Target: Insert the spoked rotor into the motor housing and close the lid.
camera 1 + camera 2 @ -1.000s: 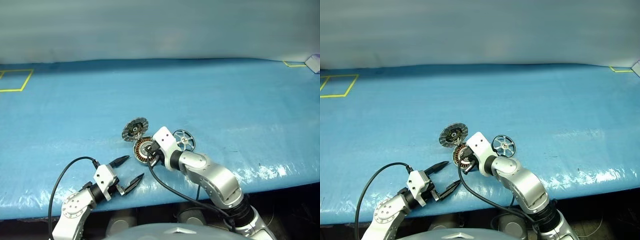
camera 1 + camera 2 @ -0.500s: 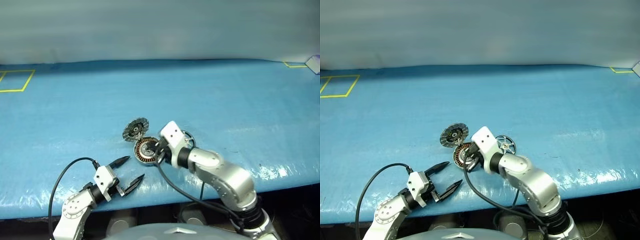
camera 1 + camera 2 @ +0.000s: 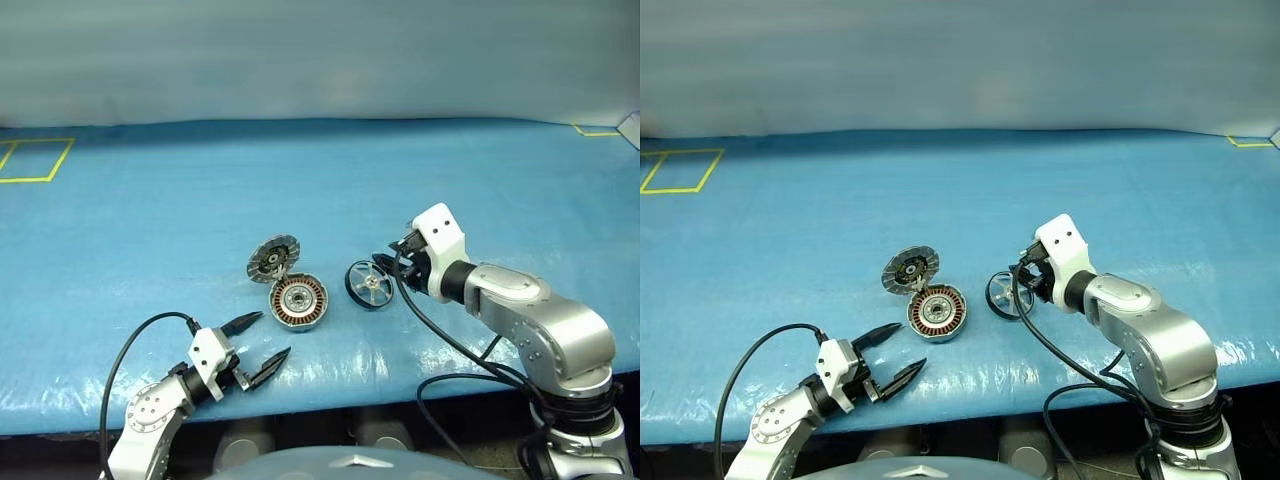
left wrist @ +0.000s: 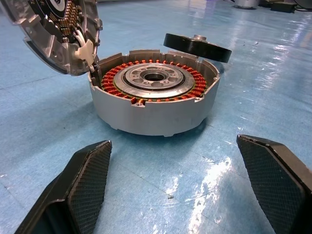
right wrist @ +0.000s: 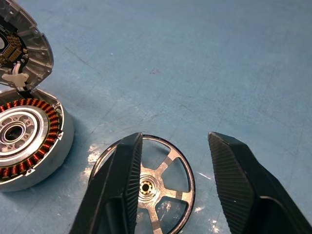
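Since a second ago, the right arm has been swung away from the motor housing (image 3: 298, 302), where its shut fingers were seen over the windings, out to the right of the spoked rotor (image 3: 370, 284); nothing else on the blue table cover (image 3: 150, 220) has been shifted.

At the near left, the left gripper (image 3: 256, 346) is held low by the table's near edge, its fingers (image 4: 87, 178) spread wide and empty, pointed at the housing from a short way off. Further right, the lid (image 3: 272, 257) is seen standing open, hinged at the housing's far left edge and tilted up, its inner face with the radial segments turned towards the camera. The housing lies open just beside it, the copper-brown windings and silver hub exposed and nothing seated inside. Just to its right, apart from it, the rotor lies on the cover, seemingly propped slightly on one side. At the right, the right gripper (image 5: 173, 183) is still moving above the table at the rotor's right with its fingers parting, not yet set astride the rim, not yet closed on it.

By this reading, no step is finished: the rotor remains to be grasped, carried left, lowered over the hub, and the lid folded down.
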